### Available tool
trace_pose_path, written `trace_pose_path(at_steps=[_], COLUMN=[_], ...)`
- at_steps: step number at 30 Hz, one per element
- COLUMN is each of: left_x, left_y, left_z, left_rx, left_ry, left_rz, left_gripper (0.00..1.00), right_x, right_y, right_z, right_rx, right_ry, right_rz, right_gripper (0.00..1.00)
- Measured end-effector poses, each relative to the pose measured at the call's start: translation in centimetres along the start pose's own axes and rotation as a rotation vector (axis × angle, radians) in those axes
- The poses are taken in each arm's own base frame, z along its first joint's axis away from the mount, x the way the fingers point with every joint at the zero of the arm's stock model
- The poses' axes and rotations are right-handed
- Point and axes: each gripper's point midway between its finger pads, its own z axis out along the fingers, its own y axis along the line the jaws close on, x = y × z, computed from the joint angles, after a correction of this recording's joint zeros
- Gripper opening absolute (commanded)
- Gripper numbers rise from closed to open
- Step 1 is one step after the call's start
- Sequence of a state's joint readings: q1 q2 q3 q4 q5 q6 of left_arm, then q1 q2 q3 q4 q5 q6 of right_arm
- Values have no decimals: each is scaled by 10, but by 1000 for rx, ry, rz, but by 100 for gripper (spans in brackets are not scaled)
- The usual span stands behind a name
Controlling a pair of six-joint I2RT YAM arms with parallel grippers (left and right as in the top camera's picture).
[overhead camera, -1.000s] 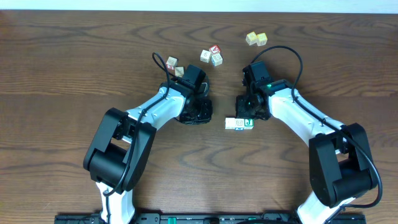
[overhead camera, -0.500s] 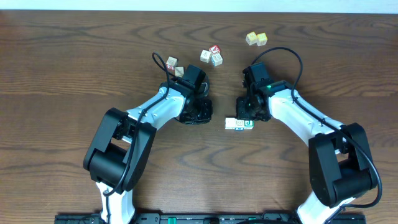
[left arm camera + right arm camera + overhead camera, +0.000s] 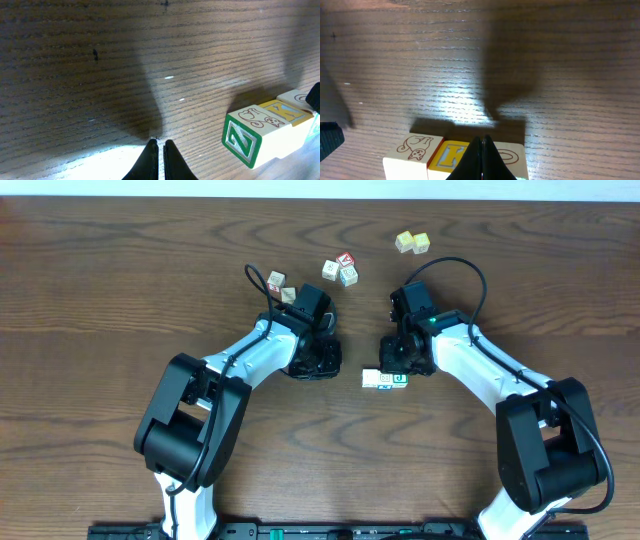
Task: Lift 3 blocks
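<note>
Overhead: yellowish cube pair, red-marked cubes, well beyond block row.

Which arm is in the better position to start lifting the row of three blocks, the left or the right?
Probably right. The right gripper, shut, is directly at the row of three blocks. The left gripper, also shut, stands apart from the row, off to one side, so it would have farther to move.
</note>
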State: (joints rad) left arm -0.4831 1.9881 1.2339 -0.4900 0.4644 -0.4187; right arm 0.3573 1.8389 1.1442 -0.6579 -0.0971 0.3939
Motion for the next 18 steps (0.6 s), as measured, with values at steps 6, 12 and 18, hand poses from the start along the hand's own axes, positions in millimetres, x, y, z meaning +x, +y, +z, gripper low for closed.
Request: trace_pose_path(at_steps=[6,12,18], left_x=[0,0,0], left_y=[0,0,0], left_z=[0,0,0], left_rx=[0,0,0], left_ry=[0,0,0], left_rz=[0,0,0], left_gripper=[7,7,7], right_x=[1,2,1], right_y=[0,0,0], right_z=[0,0,0], right_rx=[-1,0,-3], right_ry=[6,9,3], right_rz=[1,2,1], right_gripper=[1,1,1])
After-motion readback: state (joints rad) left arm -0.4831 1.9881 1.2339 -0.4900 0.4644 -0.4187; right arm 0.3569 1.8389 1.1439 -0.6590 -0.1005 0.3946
